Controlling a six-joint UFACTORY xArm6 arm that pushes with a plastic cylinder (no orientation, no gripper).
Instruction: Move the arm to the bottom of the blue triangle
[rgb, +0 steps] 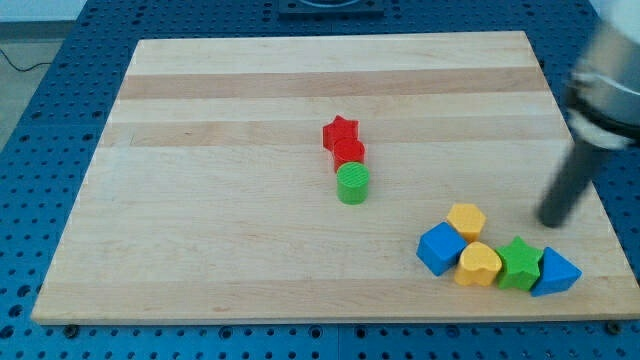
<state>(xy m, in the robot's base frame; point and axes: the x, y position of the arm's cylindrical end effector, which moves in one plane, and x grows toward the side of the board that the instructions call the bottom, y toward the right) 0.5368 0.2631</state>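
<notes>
You see my tip (553, 222) bare — a rod grasping nothing — hovering just beyond the blue triangle (555, 272), right of the yellow hexagon (466, 219).

From my remote seat I see a pale wooden board (250, 120) filling most of the view, its planks running left to right in lighter and darker bands. It lies on the bench (60, 60), a blue surface dotted with a regular grid of small holes, showing on every side of the board. A thin dark cable (18, 60) crosses the top left corner. The light is even and soft.
</notes>
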